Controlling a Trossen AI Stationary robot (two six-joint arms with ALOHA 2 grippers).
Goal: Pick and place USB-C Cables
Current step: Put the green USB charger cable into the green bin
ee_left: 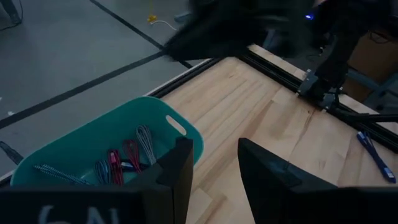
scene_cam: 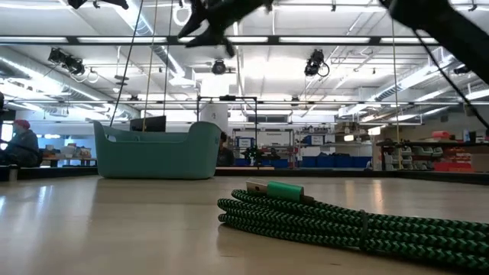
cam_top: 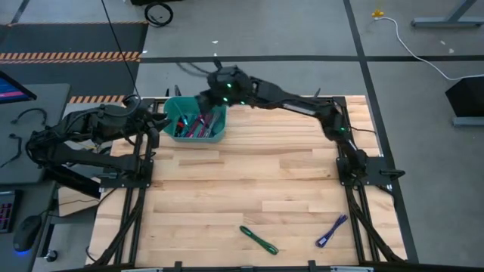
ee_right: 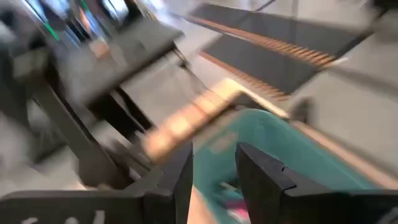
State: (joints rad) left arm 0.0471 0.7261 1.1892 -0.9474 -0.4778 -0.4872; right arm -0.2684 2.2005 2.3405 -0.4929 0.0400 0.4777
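Observation:
A teal basket point(cam_top: 215, 136) stands near the table's far edge and holds several folded cable bundles point(cam_top: 193, 124) in magenta, grey, blue and red. In the left wrist view they lie on the basket's floor point(ee_left: 127, 157). A green cable point(cam_top: 259, 239) and a purple cable point(cam_top: 331, 231) lie flat on the wood near the table's near edge. The green cable fills the foreground of the low view point(scene_cam: 344, 223). My right gripper point(cam_top: 206, 98) hovers open above the basket's far rim, holding nothing point(ee_right: 214, 171). My left gripper point(cam_top: 157, 125) waits open beside the basket's left wall point(ee_left: 214, 168).
Light wooden table point(cam_top: 249, 181) with a dark frame rail around it. Bare wood lies between the basket and the two loose cables. The arm bases stand at the left edge point(cam_top: 113, 170) and the right edge point(cam_top: 361, 168). A white cable point(cam_top: 412, 41) lies on the floor beyond the table.

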